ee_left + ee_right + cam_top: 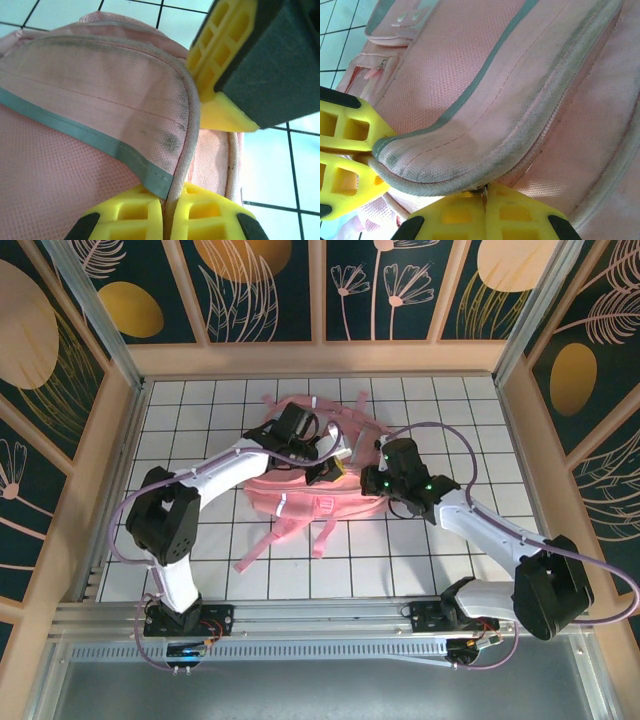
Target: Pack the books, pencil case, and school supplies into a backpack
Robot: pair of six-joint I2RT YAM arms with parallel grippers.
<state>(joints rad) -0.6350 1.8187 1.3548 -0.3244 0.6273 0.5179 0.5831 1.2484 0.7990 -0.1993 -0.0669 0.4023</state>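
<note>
Top view: the backpack [300, 502] lies mid-tabletop [200, 400], with open tiles all round and the walls well apart.

Left wrist: the left end effector [167, 200] is clenched on the backpack's rim [192, 115]. A hard tug could slip it off.

Right wrist: the right end effector [484, 205] pinches the zip pull [482, 189]. The two end effectors nearly touch, so they could collide.

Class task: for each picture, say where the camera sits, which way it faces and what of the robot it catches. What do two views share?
Top external: above and behind the arm bases, facing down onto the tiled table; both arms reach to the pink backpack.
Left wrist: on the left arm, facing along the left claw, shut on the backpack's piped edge.
Right wrist: on the right arm, facing along the right claw, shut at the backpack's zip.
Shared: both wrist views show the grey strip and the other claw.
</note>
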